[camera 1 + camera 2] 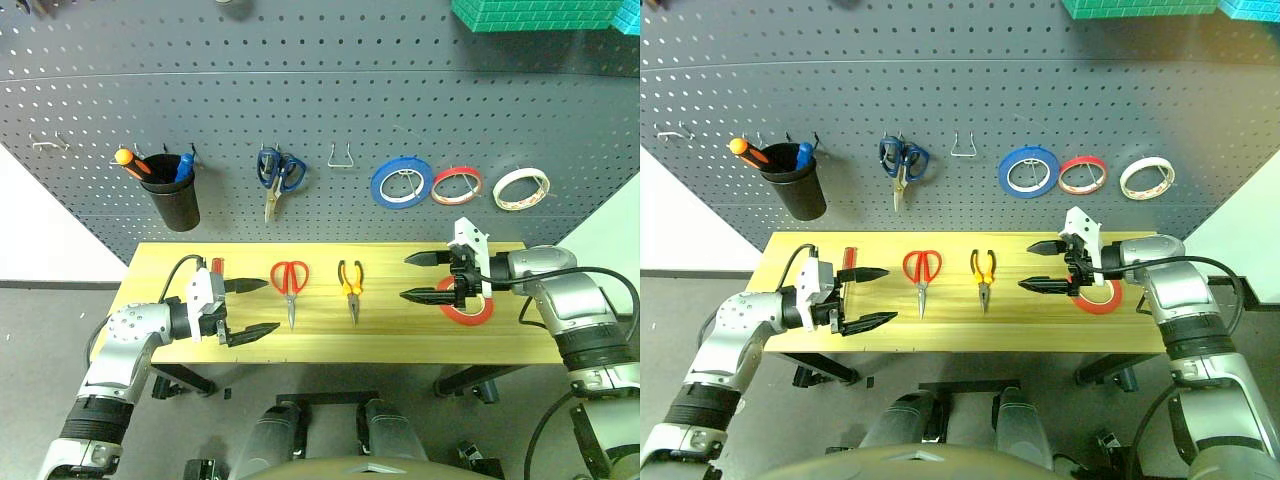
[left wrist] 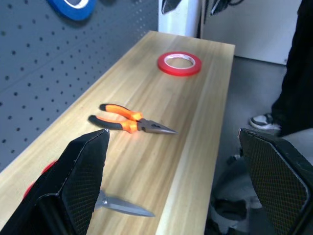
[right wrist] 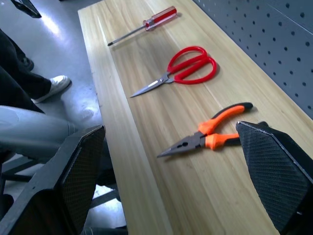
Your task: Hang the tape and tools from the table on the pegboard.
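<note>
Scanning left to right along the table (image 1: 330,345): left gripper (image 1: 248,309) hovered over the left end, fingers spread wide, nothing between them. Red-handled screwdriver (image 3: 146,24) lay flat just beside that gripper, largely hidden behind it in the head views; its tip direction was clear from the right wrist view alone. Light, stiff, likely to roll; judged best pinched across the handle.

Red scissors (image 1: 290,283) lay flat, blades closed, pointing toward the near edge. Rigid, light; the handle loops would suit a hook, so a grip near the pivot seemed sensible.

Pliers (image 1: 350,286) lay just right of the scissors, nose toward the near edge. Probably the heaviest item; rubbery handles should give good friction.

Right gripper (image 1: 420,277) stood fully open above the table, empty, just left of the red tape ring (image 1: 470,310), which lay flat near the right end. Thin, slightly flexible; take it across the band from the hollow centre.

Pegboard (image 1: 320,110) behind held an empty hook (image 1: 343,157) between the blue scissors and the blue roll; nothing from the table was hung yet
</note>
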Controlling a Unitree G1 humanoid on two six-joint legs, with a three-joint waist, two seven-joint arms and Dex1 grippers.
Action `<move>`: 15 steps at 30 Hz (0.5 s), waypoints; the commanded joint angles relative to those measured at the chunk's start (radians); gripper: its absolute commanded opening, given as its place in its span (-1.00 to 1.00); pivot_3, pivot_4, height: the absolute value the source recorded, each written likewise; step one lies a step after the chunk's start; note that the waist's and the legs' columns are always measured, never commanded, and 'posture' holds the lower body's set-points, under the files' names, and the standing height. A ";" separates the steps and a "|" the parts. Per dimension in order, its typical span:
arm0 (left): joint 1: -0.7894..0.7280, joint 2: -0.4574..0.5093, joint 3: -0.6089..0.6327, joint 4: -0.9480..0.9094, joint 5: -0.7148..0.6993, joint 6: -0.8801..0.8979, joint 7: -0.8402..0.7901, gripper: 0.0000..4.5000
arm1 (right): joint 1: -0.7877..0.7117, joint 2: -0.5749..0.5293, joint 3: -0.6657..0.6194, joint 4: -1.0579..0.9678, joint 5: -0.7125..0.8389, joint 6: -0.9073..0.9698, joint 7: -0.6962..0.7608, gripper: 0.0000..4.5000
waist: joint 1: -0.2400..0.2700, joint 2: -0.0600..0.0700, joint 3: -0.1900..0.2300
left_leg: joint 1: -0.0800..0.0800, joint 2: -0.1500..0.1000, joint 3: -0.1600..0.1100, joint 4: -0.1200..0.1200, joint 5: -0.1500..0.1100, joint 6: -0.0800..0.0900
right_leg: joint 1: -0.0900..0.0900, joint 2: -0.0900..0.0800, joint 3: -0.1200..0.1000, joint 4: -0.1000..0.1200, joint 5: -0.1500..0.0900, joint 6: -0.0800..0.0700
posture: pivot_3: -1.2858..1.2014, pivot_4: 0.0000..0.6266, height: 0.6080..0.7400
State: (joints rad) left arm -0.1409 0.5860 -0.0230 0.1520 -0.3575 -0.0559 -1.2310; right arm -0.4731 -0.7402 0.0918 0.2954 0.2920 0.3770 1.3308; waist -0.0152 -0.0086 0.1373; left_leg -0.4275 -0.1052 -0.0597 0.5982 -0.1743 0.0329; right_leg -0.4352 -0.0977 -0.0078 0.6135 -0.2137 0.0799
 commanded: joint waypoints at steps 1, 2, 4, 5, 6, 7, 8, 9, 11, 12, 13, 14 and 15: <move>-0.048 0.008 -0.012 0.009 0.025 0.008 0.007 0.96 | -0.027 -0.022 -0.005 0.025 -0.031 0.046 -0.043 1.00 | 0.001 -0.001 0.000 | 0.000 0.000 0.000 0.000 0.000 0.000 | 0.000 0.000 0.000 0.000 0.000 0.000 | -0.01 -0.58 0.86; -0.058 0.000 -0.017 0.004 0.027 0.029 0.020 0.96 | -0.029 -0.021 -0.004 0.032 -0.041 0.050 -0.058 1.00 | 0.002 -0.001 0.001 | 0.000 0.000 0.000 0.000 0.000 0.000 | 0.000 0.000 0.000 0.000 0.000 0.000 | -0.02 -0.56 0.86; -0.075 -0.012 -0.025 -0.009 0.033 0.064 0.042 0.96 | -0.031 -0.018 0.002 0.046 -0.065 0.048 -0.084 1.00 | 0.001 -0.001 0.003 | 0.000 0.000 0.000 0.000 0.000 0.000 | 0.000 0.000 0.000 0.000 0.000 0.000 | -0.02 -0.54 0.86; -0.083 -0.013 -0.037 -0.020 0.049 0.070 0.053 0.96 | -0.029 -0.017 0.006 0.053 -0.079 0.044 -0.099 1.00 | 0.000 -0.001 0.005 | 0.000 0.000 0.000 0.000 0.000 0.000 | 0.000 0.000 0.000 0.000 0.000 0.000 | -0.02 -0.50 0.86; -0.098 -0.018 -0.053 -0.027 0.073 0.087 0.077 0.96 | -0.031 -0.015 0.009 0.064 -0.092 0.046 -0.115 1.00 | 0.000 -0.001 0.009 | 0.000 0.000 0.000 0.000 0.000 0.000 | 0.000 0.000 0.000 0.000 0.000 0.000 | -0.03 -0.48 0.86; -0.107 -0.022 -0.065 -0.038 0.091 0.106 0.099 0.96 | -0.031 -0.013 0.007 0.066 -0.098 0.054 -0.129 1.00 | 0.000 -0.001 0.014 | 0.000 0.000 0.000 0.000 0.000 0.000 | 0.000 0.000 0.000 0.000 0.000 0.000 | -0.03 -0.45 0.86; -0.116 -0.024 -0.079 -0.052 0.106 0.131 0.116 0.96 | -0.030 -0.013 0.002 0.063 -0.096 0.064 -0.136 1.00 | -0.001 -0.001 0.018 | 0.000 0.000 0.000 0.000 0.000 0.000 | 0.000 0.000 0.000 0.000 0.000 0.000 | -0.04 -0.41 0.86; -0.122 -0.024 -0.090 -0.067 0.110 0.164 0.126 0.96 | -0.028 -0.015 -0.003 0.059 -0.095 0.073 -0.140 1.00 | -0.002 -0.002 0.026 | 0.000 0.000 0.000 0.000 0.000 0.000 | 0.000 0.000 0.000 0.000 0.000 0.000 | -0.04 -0.39 0.86; -0.140 -0.031 -0.111 -0.083 0.122 0.198 0.140 0.96 | -0.025 -0.022 -0.009 0.054 -0.097 0.092 -0.154 1.00 | -0.004 -0.003 0.038 | 0.000 0.000 0.000 0.000 0.000 0.000 | 0.000 0.000 0.000 0.000 0.000 0.000 | -0.05 -0.33 0.86; -0.152 -0.033 -0.126 -0.074 0.143 0.189 0.148 0.96 | -0.022 -0.028 -0.008 0.052 -0.101 0.096 -0.159 1.00 | -0.005 -0.003 0.045 | 0.000 0.000 0.000 0.000 0.000 0.000 | 0.000 0.000 0.000 0.000 0.000 0.000 | -0.06 -0.31 0.86; -0.163 -0.035 -0.139 -0.062 0.166 0.178 0.158 0.96 | -0.018 -0.035 -0.009 0.045 -0.104 0.103 -0.164 1.00 | -0.005 -0.003 0.051 | 0.000 0.000 0.000 0.000 0.000 0.000 | 0.000 0.000 0.000 0.000 0.000 -0.001 | -0.06 -0.27 0.86; -0.182 -0.043 -0.151 -0.040 0.186 0.171 0.174 0.96 | -0.017 -0.039 -0.010 0.048 -0.109 0.111 -0.174 1.00 | -0.005 -0.004 0.059 | 0.000 0.000 0.000 0.000 0.000 0.000 | 0.000 0.000 0.000 0.000 0.001 -0.001 | -0.06 -0.25 0.86; -0.202 -0.053 -0.160 -0.019 0.206 0.169 0.191 0.96 | -0.019 -0.041 -0.011 0.052 -0.115 0.119 -0.185 1.00 | -0.005 -0.003 0.064 | -0.001 0.000 0.000 0.000 0.000 0.000 | -0.001 -0.001 0.000 0.000 0.001 -0.001 | -0.07 -0.24 0.86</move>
State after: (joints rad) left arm -0.3166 0.5402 -0.1767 0.1251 -0.1826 0.1268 -1.0642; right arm -0.4787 -0.7597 0.1043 0.3672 0.1790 0.4859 1.1608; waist -0.0200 -0.0117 0.2016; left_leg -0.4287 -0.1051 -0.0596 0.5985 -0.1740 0.0334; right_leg -0.4362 -0.0983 -0.0078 0.6137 -0.2131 0.0788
